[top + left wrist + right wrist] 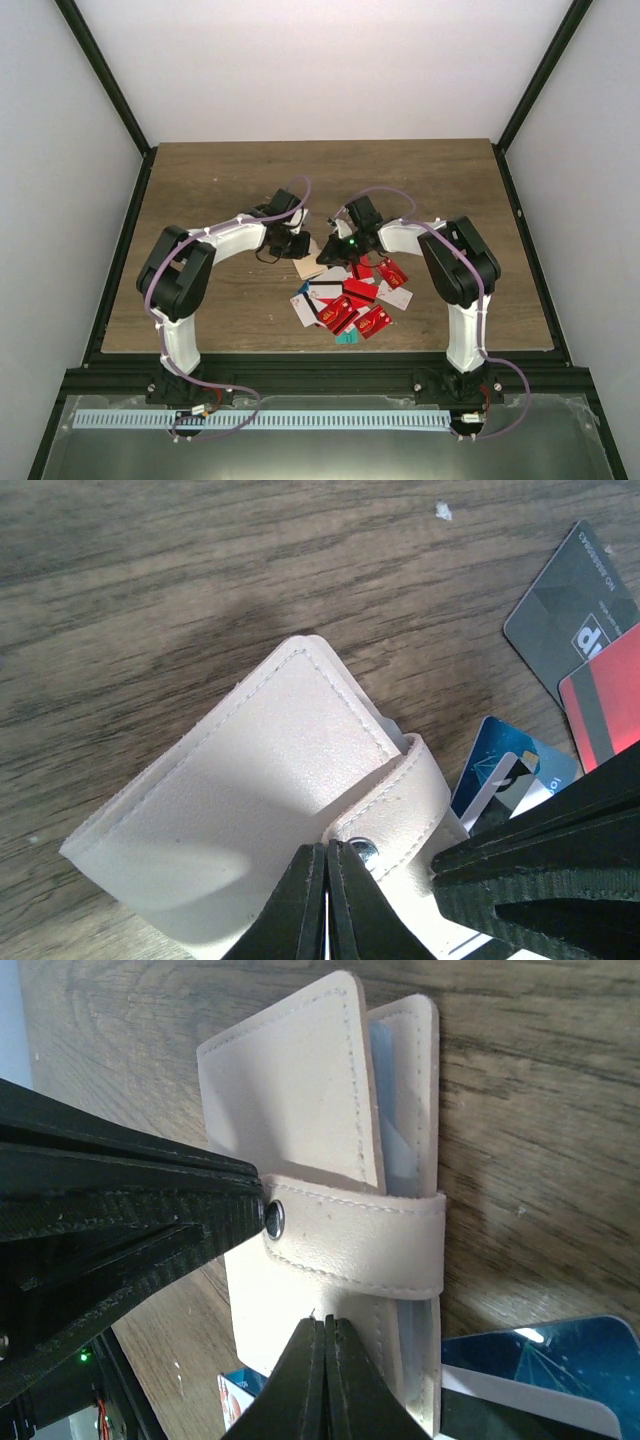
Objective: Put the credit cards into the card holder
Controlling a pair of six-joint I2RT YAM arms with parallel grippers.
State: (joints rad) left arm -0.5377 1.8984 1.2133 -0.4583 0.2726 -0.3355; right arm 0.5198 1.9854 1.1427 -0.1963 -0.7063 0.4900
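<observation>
**Holder fastened, every card outside**

Left of centre in the top view: left hand, closed down to a hairline, tips at the snap stud of the card holder; impossible to tell whether any leather is nipped between them. Just right of it, mid-frame on the wooden surface: the beige holder lying flat, tab wrapped across the front and apparently snapped; clear sleeves showing at the open edge, no card seen in them. Next right: right hand, likewise closed to a sliver, tips against the holder's flap below the tab; grip on it uncertain. Lower right of centre: credit cards in a loose heap, red, white and blue, the nearest just beside the holder. Judged from this: barely begun, nothing loaded; left to do: undo the snap, spread the holder, feed in every card.
</observation>
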